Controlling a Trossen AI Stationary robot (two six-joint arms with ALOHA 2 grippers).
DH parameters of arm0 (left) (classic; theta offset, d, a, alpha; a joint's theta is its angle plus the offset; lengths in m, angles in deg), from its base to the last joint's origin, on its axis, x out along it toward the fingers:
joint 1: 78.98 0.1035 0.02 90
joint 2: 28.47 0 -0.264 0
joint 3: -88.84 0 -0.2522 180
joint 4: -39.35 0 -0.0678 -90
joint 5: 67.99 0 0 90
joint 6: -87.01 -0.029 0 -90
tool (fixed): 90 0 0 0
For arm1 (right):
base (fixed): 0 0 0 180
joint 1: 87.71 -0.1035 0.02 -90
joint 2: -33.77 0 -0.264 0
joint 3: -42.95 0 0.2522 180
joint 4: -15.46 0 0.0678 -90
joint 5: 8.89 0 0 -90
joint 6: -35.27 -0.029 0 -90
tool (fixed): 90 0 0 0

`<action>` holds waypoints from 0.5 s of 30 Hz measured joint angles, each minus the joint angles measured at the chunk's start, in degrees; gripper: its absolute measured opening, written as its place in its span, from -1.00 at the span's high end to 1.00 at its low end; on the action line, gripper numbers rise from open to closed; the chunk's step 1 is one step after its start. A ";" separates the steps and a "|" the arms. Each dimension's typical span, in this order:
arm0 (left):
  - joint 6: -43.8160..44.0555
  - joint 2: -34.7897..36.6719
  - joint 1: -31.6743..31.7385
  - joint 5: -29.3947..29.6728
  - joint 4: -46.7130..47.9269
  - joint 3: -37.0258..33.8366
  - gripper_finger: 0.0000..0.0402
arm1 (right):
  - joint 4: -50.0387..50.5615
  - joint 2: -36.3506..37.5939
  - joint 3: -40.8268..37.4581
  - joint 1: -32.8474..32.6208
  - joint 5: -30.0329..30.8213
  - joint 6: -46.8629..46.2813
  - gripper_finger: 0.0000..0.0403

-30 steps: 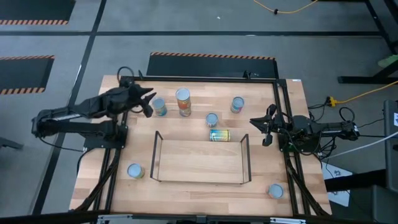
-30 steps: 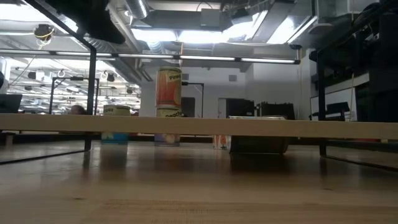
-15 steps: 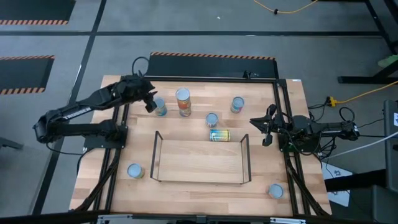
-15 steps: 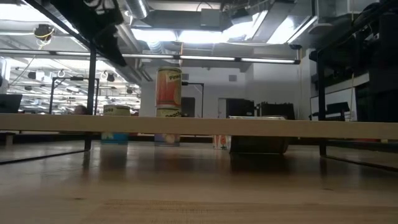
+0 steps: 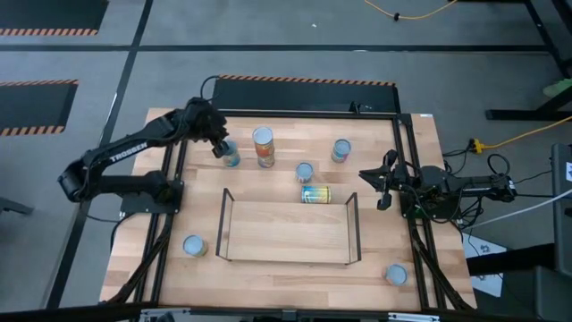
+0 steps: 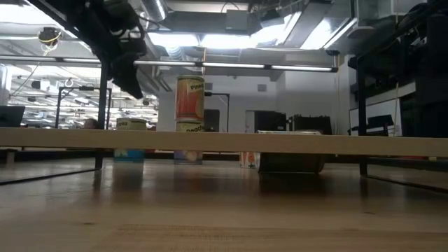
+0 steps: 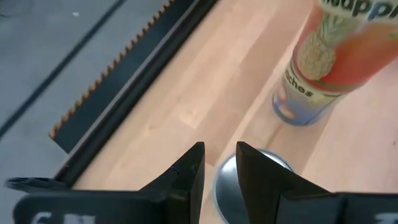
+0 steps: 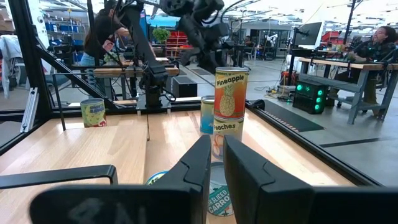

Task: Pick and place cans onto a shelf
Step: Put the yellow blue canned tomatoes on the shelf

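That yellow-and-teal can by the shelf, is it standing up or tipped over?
Tipped over: the can lies on its side beside the shelf, label facing up.

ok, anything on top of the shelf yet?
No. The shelf board is bare in the high view; the cans sit on the table around it. The nearest, a tipped can, lies just behind it.

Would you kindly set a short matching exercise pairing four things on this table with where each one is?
Things:
1. tall stacked orange pineapple can
2. teal-yellow can on its side
3. low light-wood shelf
4. left gripper

Places:
A. table's middle, nothing on it
B. over the blue can
C. right of that blue can
D. just beyond the shelf's far edge

Pairs: 1-C, 2-D, 3-A, 4-B
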 joint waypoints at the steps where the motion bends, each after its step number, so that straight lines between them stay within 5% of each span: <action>1: 0.00 -0.58 0.25 -0.67 0.02 0.00 0.59 | -0.01 0.01 0.00 -0.02 0.00 0.00 0.76; 15: 0.20 -6.10 1.97 -1.56 2.26 0.00 0.60 | 0.00 0.01 0.00 0.00 0.00 -0.02 0.76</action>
